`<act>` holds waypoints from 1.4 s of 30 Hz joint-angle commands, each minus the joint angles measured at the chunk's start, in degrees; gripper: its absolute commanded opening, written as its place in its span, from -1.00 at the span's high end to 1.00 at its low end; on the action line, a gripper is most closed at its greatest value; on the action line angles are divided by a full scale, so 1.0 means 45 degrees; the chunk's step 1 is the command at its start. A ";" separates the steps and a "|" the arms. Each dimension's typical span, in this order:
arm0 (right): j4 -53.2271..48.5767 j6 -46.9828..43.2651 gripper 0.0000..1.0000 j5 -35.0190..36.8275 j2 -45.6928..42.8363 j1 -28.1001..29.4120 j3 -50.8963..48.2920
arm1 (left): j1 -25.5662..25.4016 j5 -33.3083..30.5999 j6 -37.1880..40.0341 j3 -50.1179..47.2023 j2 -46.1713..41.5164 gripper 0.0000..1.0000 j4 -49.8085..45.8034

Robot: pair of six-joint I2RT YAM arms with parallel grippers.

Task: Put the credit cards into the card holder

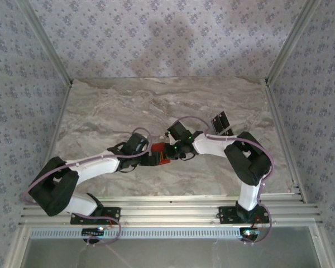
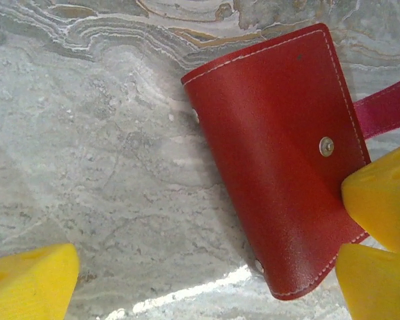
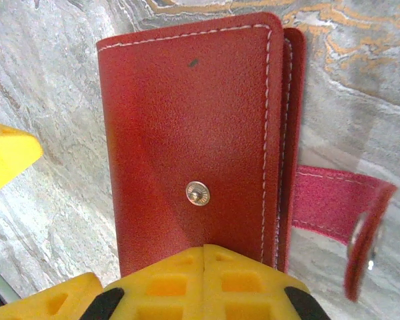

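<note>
1. Marbled surface [image 1: 111, 111], patterned walls on three sides, metal rail [image 1: 173, 204] along the near edge; open room toward far and left edges.
2. Card holder [image 1: 159, 155] lies closed mid-surface between both tools; red tab [image 3: 333, 200] sticks out sideways, snap stud [image 3: 197, 194] on the flap.
3. Left tool [image 2: 200, 273] released, fingers [image 2: 33, 280] spread wide around the holder.
4. Right tool [image 3: 203, 257] clenched, tips together at the holder's edge below the stud.
5. Both arms bend inward, wrists meeting at centre.

Inspection finds no legible text, label, brand, number or sign; the card holder [image 3: 187, 120] carries no lettering.
</note>
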 commanded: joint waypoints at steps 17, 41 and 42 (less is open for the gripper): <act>-0.1746 -0.0857 0.96 0.0477 -0.1750 -0.0939 0.0863 | -0.0292 -0.0958 -0.0530 -0.0389 0.0818 -0.94 -0.0786; -0.4152 -0.2804 0.28 0.2663 -0.0114 -0.0987 0.3073 | -0.0391 -0.2596 -0.0126 0.1134 0.2197 -0.88 -0.3746; -0.4287 -0.2915 0.27 0.2764 -0.0015 -0.0916 0.3228 | -0.0380 -0.2612 -0.0097 0.1144 0.2175 -0.88 -0.3747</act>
